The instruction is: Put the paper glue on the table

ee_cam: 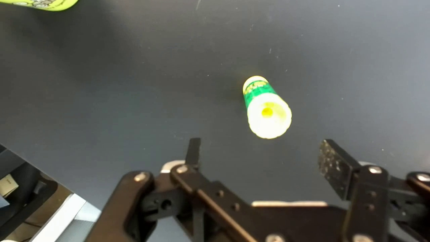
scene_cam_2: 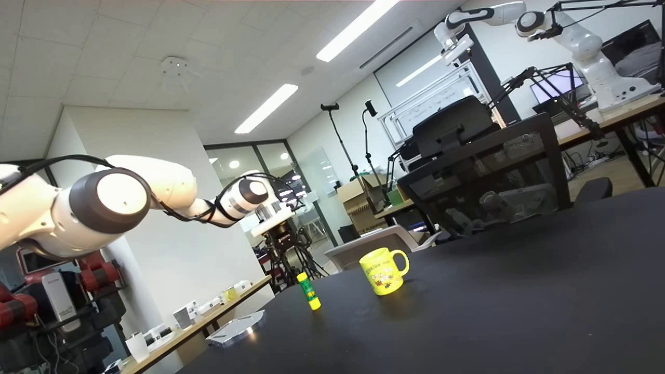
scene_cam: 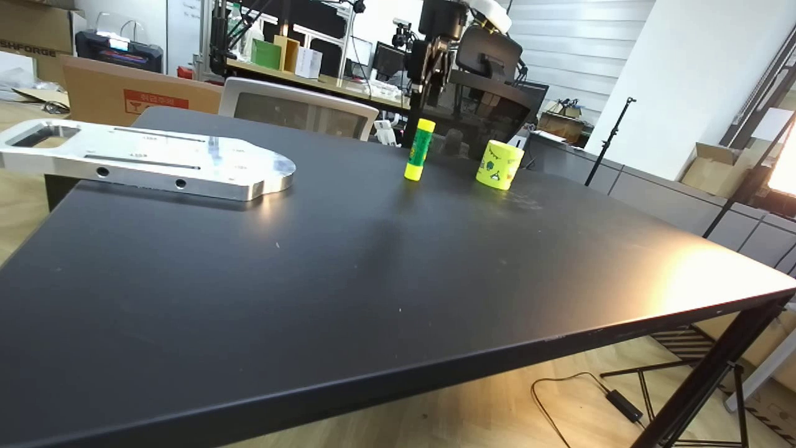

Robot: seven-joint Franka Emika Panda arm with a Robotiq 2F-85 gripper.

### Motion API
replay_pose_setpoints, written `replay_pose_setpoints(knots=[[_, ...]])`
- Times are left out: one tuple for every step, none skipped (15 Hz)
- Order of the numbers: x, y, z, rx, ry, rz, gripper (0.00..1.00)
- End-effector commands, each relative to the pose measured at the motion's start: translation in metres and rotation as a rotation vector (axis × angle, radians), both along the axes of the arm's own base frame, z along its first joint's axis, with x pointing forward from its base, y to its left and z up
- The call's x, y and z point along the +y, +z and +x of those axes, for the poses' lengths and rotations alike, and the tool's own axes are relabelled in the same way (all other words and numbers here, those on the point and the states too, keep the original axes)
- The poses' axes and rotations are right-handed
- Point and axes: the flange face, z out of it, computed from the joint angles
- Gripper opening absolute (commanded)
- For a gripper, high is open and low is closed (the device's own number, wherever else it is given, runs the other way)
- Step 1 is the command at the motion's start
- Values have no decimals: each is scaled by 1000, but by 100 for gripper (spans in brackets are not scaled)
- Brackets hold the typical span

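The paper glue, a slim yellow-green stick with a green label, stands upright on the black table in both exterior views: the glue [scene_cam: 420,150], [scene_cam_2: 309,292] and the table [scene_cam: 348,280], [scene_cam_2: 467,322]. In the wrist view the glue [ee_cam: 263,104] is seen from above, its end towards the camera, over the bare table top [ee_cam: 134,101]. My gripper [ee_cam: 260,144] is open and empty; its two fingers are wide apart, and the glue appears just beyond the fingertips, between their lines. In an exterior view the gripper [scene_cam: 429,84] hangs above the glue, apart from it.
A lime-green mug [scene_cam: 499,165], [scene_cam_2: 383,272], [ee_cam: 57,3] stands beside the glue. A silver metal plate [scene_cam: 186,158], [scene_cam_2: 236,328] lies on the table on the glue's other side. A white-framed chair [scene_cam: 298,109] and a black mesh chair [scene_cam_2: 488,166] stand at the table's edge.
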Motion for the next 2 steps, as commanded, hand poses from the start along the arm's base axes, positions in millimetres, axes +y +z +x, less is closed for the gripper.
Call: replay_pose_setpoints(knots=[[0, 5, 0, -5, -1, 2, 96], [0, 8, 1, -8, -1, 3, 100]])
